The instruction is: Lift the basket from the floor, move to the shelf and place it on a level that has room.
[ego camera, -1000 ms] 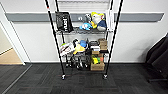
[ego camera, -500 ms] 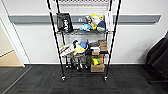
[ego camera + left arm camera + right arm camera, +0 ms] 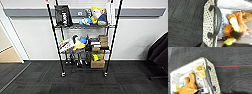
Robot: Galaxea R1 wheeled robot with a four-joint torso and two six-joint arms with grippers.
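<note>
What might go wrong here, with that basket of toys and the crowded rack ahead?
The plush toy lies loose in the basket and, judging by how it sits near the rim, might tumble out if the basket tips. The shelf tiers in sight look crowded with toys and boxes, so squeezing the basket in could knock something off. The rack stands on small wheels, so a bump might roll it.

Black wire shelf (image 3: 110,47) on casters, cluttered tiers, white wall, dark carpet floor (image 3: 82,82)
</note>
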